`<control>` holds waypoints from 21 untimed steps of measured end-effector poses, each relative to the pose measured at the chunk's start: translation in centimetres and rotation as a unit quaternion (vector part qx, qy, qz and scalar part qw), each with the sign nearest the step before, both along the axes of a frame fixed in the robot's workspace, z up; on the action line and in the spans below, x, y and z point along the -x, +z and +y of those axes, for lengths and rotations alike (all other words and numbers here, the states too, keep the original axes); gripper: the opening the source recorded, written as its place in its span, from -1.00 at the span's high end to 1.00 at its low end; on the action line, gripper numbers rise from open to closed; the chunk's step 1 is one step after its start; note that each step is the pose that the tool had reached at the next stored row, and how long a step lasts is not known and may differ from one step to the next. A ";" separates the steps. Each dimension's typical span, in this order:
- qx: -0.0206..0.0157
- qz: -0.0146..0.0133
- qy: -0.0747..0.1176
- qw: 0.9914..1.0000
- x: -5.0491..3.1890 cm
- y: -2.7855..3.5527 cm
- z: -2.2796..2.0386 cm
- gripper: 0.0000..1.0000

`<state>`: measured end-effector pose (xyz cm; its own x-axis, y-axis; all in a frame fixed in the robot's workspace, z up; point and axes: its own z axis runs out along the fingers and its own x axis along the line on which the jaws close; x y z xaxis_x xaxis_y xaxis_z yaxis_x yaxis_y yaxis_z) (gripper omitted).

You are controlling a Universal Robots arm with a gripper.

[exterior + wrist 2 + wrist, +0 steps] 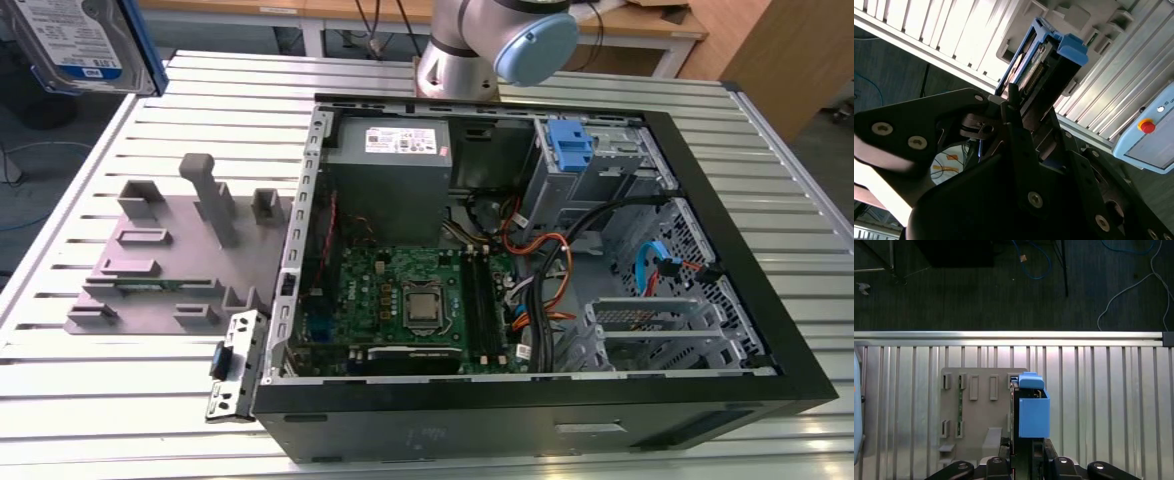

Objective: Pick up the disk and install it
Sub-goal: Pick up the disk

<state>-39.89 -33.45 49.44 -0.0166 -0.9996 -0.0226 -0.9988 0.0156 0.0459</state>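
The disk [74, 40] hangs high at the exterior view's far left, its white-and-blue label and one blue side rail showing. In both wrist views my gripper [1021, 107] [1029, 445] is shut on it. The black fingers [1019, 135] clamp its near end, and its blue rail [1033, 407] and blue end tab [1071, 47] stick out beyond them. In the first wrist view the disk is held over the slatted table, beside the grey fixture plate [976, 410].
The open computer case [534, 400] lies on the slatted table [147, 400], with a motherboard [400, 300], a grey power-supply box [390, 150] and a drive bay with a blue clip [571, 145]. The grey fixture plate [160, 260] lies to its left. The arm's base [461, 50] stands behind the case.
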 end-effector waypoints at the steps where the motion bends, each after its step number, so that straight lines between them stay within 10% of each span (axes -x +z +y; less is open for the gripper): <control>1: 0.000 0.000 0.000 1.000 0.00 0.01 0.00 0.31; 21: 0.000 0.000 0.000 1.000 -0.35 0.72 0.00 0.31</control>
<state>-39.54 -33.45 50.16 -0.0166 -0.9996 -0.0226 -0.9988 0.0155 0.0463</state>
